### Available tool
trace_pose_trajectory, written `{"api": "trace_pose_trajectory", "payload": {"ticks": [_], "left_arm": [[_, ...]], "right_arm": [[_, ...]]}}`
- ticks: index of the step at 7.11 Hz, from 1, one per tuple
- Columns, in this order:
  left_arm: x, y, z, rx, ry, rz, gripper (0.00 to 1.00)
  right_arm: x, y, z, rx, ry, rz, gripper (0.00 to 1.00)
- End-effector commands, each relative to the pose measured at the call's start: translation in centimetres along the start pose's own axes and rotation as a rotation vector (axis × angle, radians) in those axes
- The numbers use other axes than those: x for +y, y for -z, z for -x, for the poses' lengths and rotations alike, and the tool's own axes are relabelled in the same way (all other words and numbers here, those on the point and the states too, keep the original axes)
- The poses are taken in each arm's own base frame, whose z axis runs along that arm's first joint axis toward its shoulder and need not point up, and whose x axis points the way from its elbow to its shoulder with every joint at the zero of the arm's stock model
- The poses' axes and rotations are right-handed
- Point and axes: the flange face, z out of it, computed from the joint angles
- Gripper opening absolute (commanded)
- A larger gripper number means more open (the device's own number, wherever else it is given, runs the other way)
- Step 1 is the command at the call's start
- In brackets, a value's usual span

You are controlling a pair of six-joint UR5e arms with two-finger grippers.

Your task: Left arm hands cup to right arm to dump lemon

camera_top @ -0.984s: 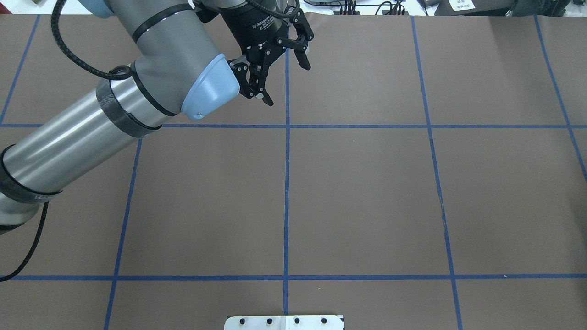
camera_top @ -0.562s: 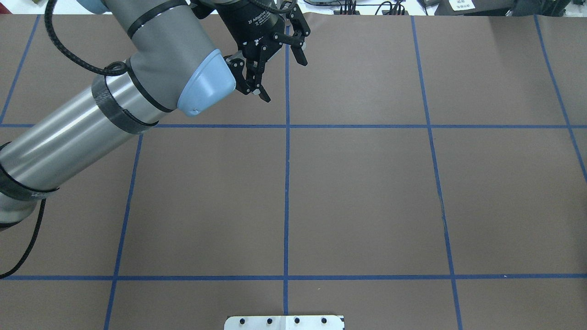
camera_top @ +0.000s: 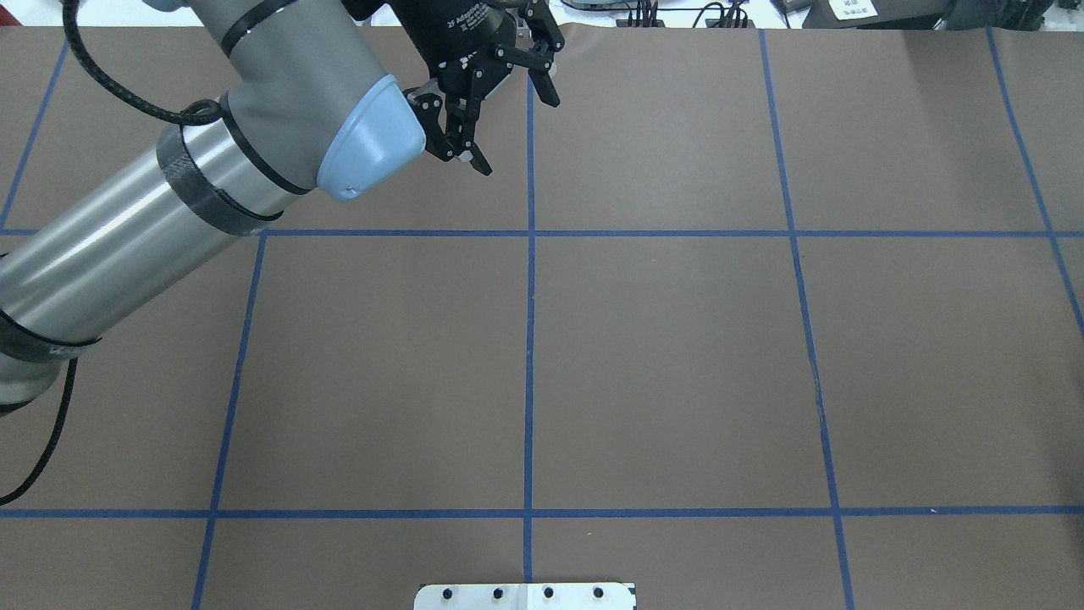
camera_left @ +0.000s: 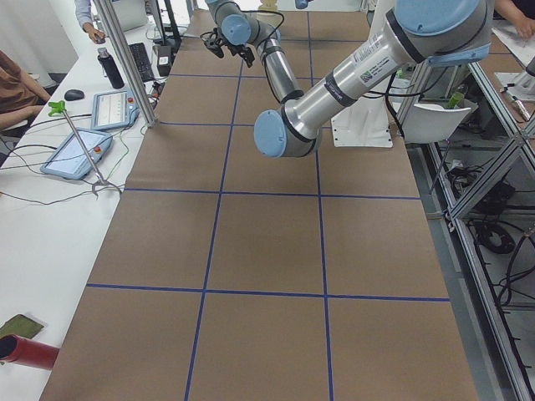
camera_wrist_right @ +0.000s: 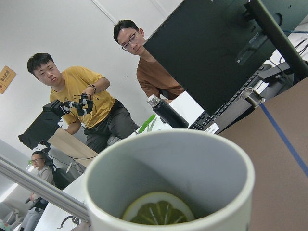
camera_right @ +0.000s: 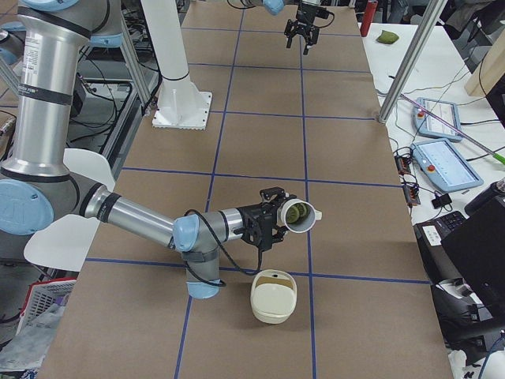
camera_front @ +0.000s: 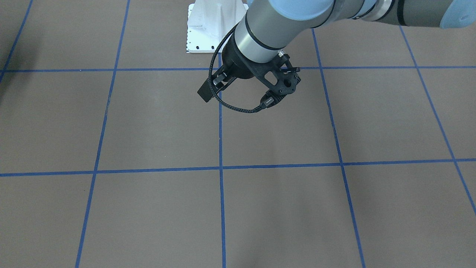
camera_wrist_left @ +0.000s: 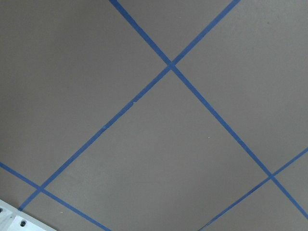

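A miss looks likeliest. In the exterior right view the cup (camera_right: 308, 215) is roughly upright in the air at the end of the right arm (camera_right: 134, 215), with its mouth facing up. The cream bowl (camera_right: 273, 298) sits on the table (camera_top: 677, 356) at the cup's 6 o'clock, not under the mouth. Tipped from there, the lemon slices (camera_wrist_right: 159, 211) could slide past the bowl's rim onto the table. Being thin and probably wet, they could also cling to the greyish inner wall and not fall at all.

The right gripper (camera_right: 276, 215) is at the cup's side, but I cannot tell whether its fingers are clamped; a loose hold would let the mug turn or drop. The left gripper (camera_top: 518, 137) is spread wide and carries nothing. It is at 12 o'clock in the overhead view, well apart from the cup, so a clash seems unlikely.

The table is covered in a brown sheet gridded with blue tape (camera_top: 529, 339), with a white base plate (camera_top: 525, 596) at 6 o'clock. A side desk carries a monitor (camera_wrist_right: 216, 57), a keyboard (camera_wrist_right: 231, 115), a dark bottle (camera_wrist_right: 166, 111) and two tablets (camera_right: 446, 162). People sit there — one in a yellow top (camera_wrist_right: 84, 91) holds a black device.
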Motion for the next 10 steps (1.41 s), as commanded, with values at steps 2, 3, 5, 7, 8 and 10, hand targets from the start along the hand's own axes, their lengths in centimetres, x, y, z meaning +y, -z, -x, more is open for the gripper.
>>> {"api": "trace_pose_trajectory", "payload": {"ticks": [2,3,5,7,8,10], "left_arm": [[-0.3,0.3,0.0,0.004,0.003,-0.004,1.0],[-0.4,0.5,0.0,0.005,0.006,-0.006,1.0],[-0.5,0.5,0.0,0.005,0.006,-0.006,1.0],[-0.6,0.6,0.0,0.007,0.008,-0.008,1.0],[-0.7,0.7,0.0,0.008,0.009,-0.009,1.0],[-0.8,1.0,-0.1,0.012,0.008,-0.011,1.0]], "right_arm": [[0.6,0.5,0.3,-0.05,-0.014,0.031,0.0],[0.7,0.8,0.3,-0.068,-0.044,0.031,0.0],[0.7,1.1,-0.5,-0.107,-0.121,0.032,0.0],[0.5,0.7,-0.2,-0.127,-0.204,0.042,0.0],[0.5,0.6,0.1,-0.158,-0.285,0.054,0.0],[0.3,0.4,-1.5,-0.16,-0.333,0.059,0.0]]}}
